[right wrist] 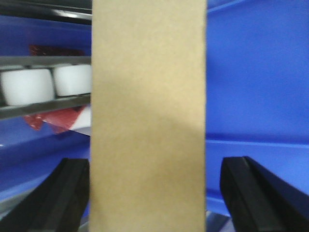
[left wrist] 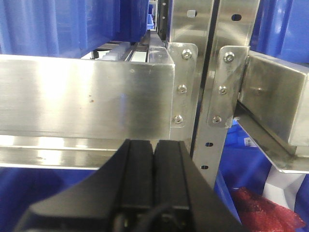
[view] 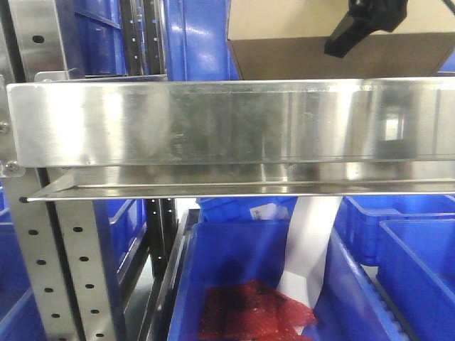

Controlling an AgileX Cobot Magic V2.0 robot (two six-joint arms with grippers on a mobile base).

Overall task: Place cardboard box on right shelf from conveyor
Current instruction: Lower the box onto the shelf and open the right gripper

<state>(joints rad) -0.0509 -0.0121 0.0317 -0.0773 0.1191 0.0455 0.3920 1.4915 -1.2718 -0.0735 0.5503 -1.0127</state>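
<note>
Where the front view looks up at the right shelf (view: 227,121), the cardboard box (view: 334,50) is seen just above its lip, still tipped up. In the left wrist view, the left gripper (left wrist: 154,159) is pressed together, empty. In the right wrist view, the right gripper (right wrist: 154,193) is spread beside the box; a snagged finger could drag it off the shelf.

Shelf lip: broad stainless-steel front lip (view: 227,121), glossy, mirror-like, faintly brushed.
Box: tan rectangular cardboard box (right wrist: 148,121), matt, smooth paper.
Bins: blue plastic bins (view: 416,249), slightly glossy.
Uprights: perforated steel uprights (view: 67,277), satin.
</note>
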